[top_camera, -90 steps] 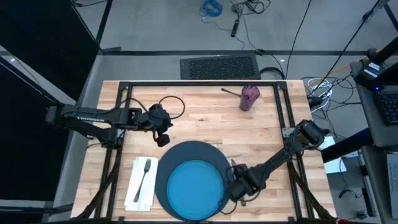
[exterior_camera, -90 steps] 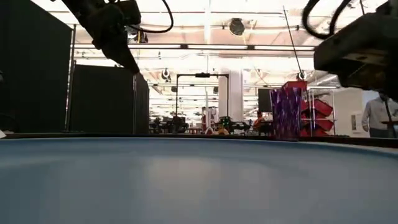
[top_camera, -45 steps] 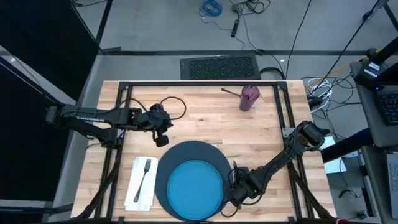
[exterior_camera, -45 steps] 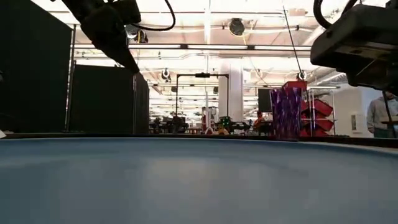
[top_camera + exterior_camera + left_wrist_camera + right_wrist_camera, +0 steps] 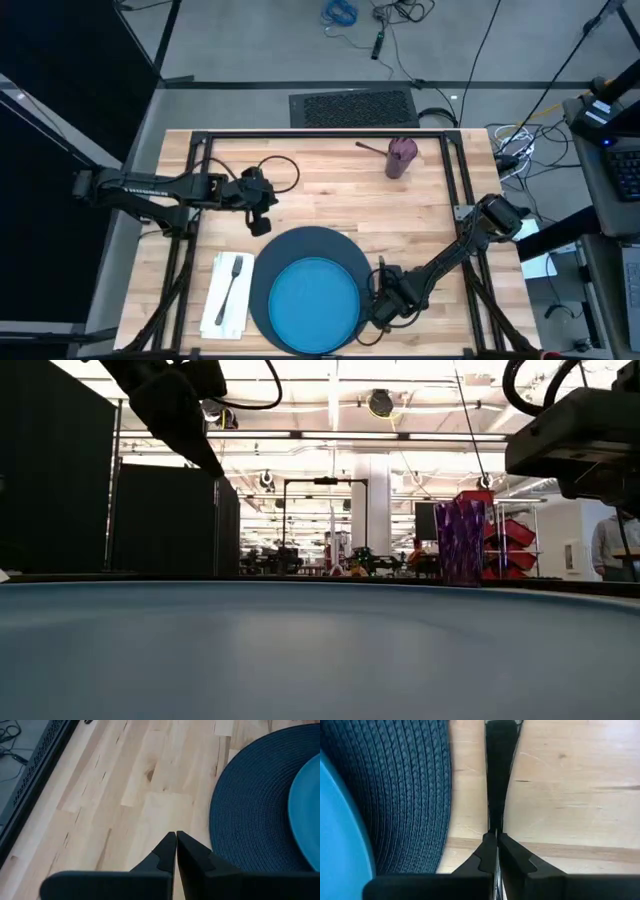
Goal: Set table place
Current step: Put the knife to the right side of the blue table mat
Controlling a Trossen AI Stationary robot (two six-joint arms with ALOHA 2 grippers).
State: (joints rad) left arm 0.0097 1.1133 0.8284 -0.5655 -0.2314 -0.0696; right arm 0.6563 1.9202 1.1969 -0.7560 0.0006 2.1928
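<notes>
While the left end effector (image 5: 264, 226) hovers closed and empty over pale tabletop (image 5: 330, 190), the right end effector (image 5: 379, 315) pinches a thin utensil (image 5: 500, 765) beside the mat (image 5: 300, 245); the cup (image 5: 402, 156) stands at the far edge.

— What sort of place is this?
— A big robotics lab or workshop hall. Beyond the worktop (image 5: 330, 200) stand black partition panels (image 5: 165, 520), red bin racks (image 5: 510, 545) and rows of ceiling strip lights (image 5: 330, 435).
— Anything else?
— Cables (image 5: 385, 15) trail over the grey floor, and a person (image 5: 618, 545) stands far off.
</notes>
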